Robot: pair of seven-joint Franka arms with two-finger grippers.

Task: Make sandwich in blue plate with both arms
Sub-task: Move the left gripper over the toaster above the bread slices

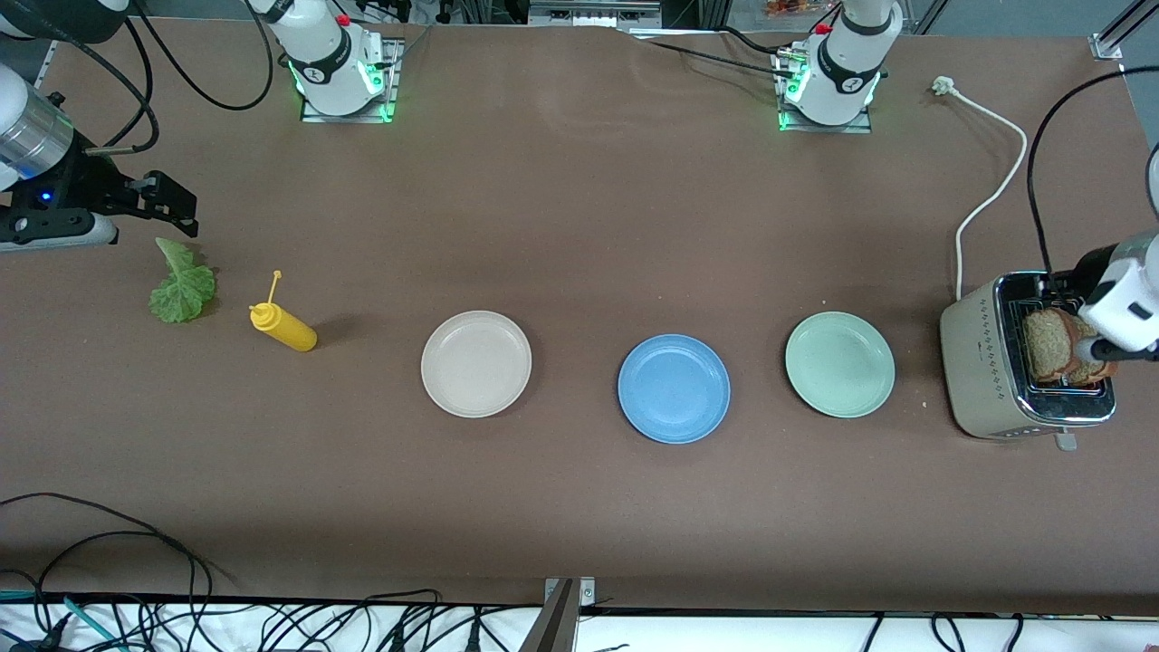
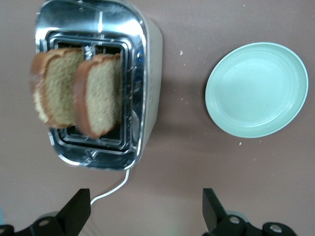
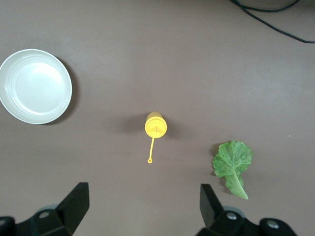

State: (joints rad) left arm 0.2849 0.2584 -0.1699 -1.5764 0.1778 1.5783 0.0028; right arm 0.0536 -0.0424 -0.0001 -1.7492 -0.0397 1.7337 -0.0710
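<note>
Left end effector (image 2: 145, 216) wide over toaster (image 1: 987, 362), right end effector (image 3: 142, 211) wide over lettuce (image 1: 184, 285)

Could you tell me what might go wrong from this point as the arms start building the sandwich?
1. Two bread slices stand close together in the toaster; the open left end effector above it could catch both or tip the toaster.
2. The lettuce leaf lies flat on the table, so the open right end effector over that end may scrape or tear it.
3. The yellow sauce bottle stands beside the leaf and could get knocked.
</note>
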